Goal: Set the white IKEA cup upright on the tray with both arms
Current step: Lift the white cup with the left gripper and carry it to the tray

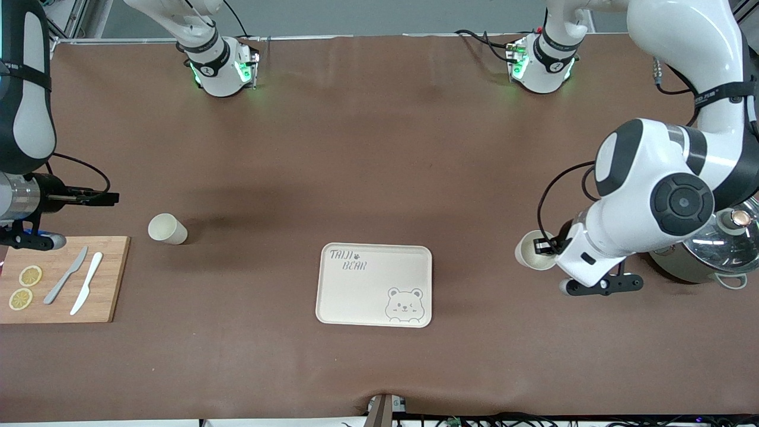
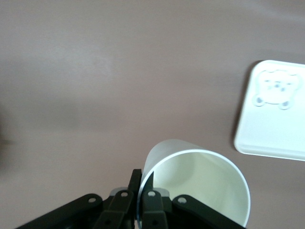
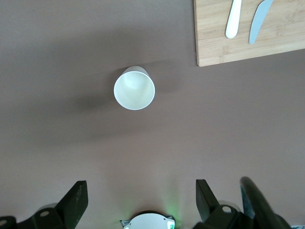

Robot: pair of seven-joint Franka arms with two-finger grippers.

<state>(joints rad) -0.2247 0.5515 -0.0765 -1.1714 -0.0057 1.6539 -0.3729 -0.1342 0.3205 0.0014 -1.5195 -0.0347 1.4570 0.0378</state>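
Our left gripper point(image 2: 138, 200) pinches a white cup's point(image 1: 533, 252) rim, pot point(image 1: 708, 249) close beside. Our right gripper point(image 3: 138, 200), fingers spread, hangs over bare table near a second cup point(image 3: 134, 88) and cutting board point(image 1: 89, 296).

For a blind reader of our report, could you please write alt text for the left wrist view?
The left tool is shut on the rim of a white cup, held above the brown table. The cream tray with its bear face lies nearby on the table.

A wooden cutting board point(image 1: 107, 296) bears two knives point(image 1: 77, 281) and lemon slices point(image 1: 25, 287); a lidded steel pot point(image 1: 714, 249) stands apart.
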